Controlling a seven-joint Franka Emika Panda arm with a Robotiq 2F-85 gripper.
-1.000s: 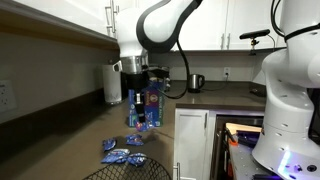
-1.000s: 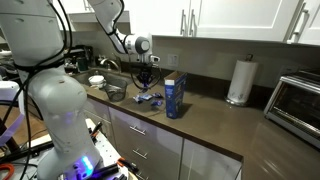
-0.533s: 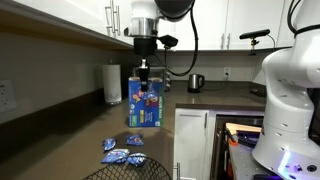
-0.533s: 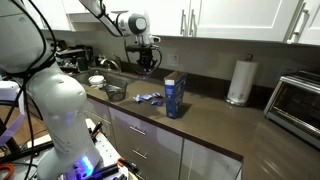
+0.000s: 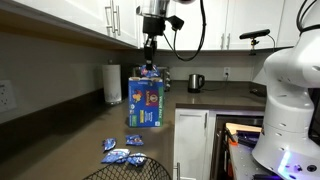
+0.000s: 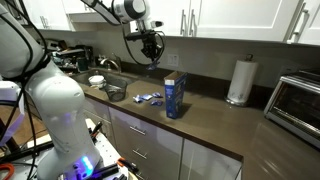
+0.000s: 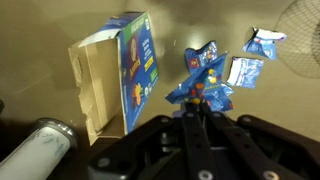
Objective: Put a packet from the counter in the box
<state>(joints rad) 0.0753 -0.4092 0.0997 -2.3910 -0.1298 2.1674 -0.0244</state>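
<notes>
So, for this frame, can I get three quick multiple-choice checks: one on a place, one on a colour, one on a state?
1. Where do the loose packets lie?
A. On the counter near the box
B. On the paper-towel roll
C. Inside a cabinet

2. What is the main colour of the box's printed face?
A. Green
B. Blue
C. Black

3. What state is the gripper in?
A. Open and empty
B. Shut on the box
C. Shut on a packet

Answers:
1 A: the loose packets lie on the counter beside the box.
2 B: its face is blue in both exterior views.
3 C: the gripper pinches a packet, raised in the air.
</notes>
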